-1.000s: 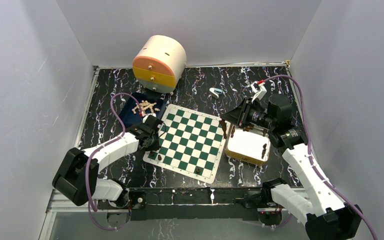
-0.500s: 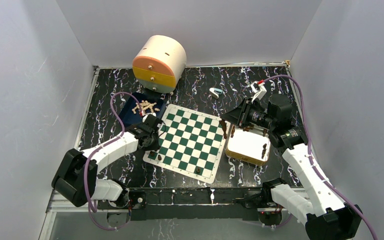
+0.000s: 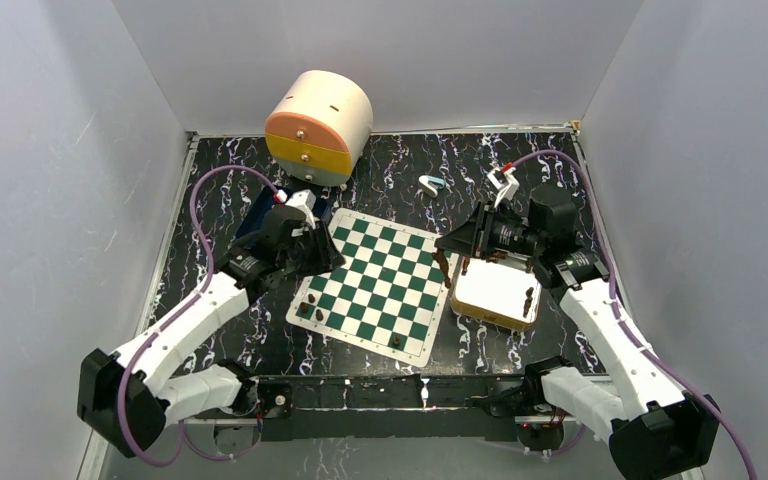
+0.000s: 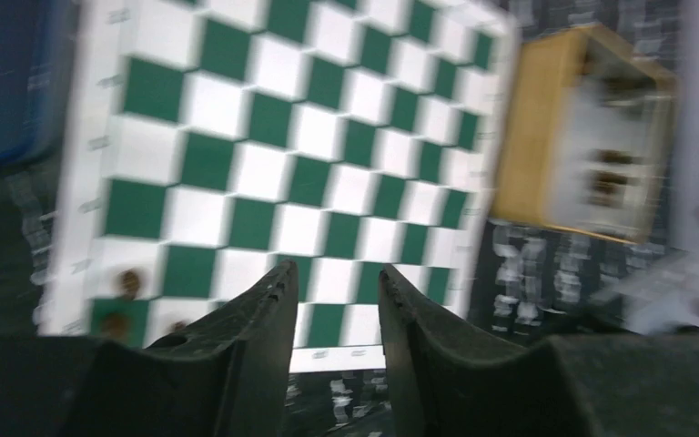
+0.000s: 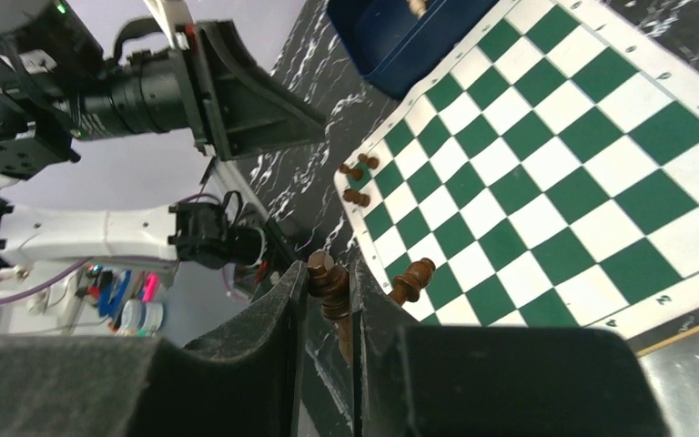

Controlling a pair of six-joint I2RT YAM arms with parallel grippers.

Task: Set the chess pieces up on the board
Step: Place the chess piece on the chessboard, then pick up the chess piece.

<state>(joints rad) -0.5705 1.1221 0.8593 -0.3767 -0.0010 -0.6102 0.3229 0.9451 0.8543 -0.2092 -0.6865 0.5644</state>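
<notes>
The green and white board (image 3: 380, 285) lies in the middle of the table. My right gripper (image 3: 444, 250) hangs over the board's right edge, shut on a dark brown chess piece (image 5: 330, 284). Another dark piece (image 5: 411, 279) lies in the yellow box beside the board. Two or three dark pieces (image 3: 310, 302) stand at the board's near left corner, and one (image 3: 397, 342) at its near edge. My left gripper (image 3: 318, 255) is above the board's left edge; the blurred left wrist view shows it open and empty (image 4: 335, 278) over the board (image 4: 264, 173).
A yellow box with a white floor (image 3: 500, 292) right of the board holds several dark pieces. A blue tray (image 3: 260, 215) with pale pieces sits behind the left arm. A round drawer unit (image 3: 318, 127) stands at the back, with a small white clip (image 3: 430, 184) to its right.
My left arm has lifted and drawn back from the board's near left corner toward the blue tray. My right gripper has barely moved, still holding the dark piece.
</notes>
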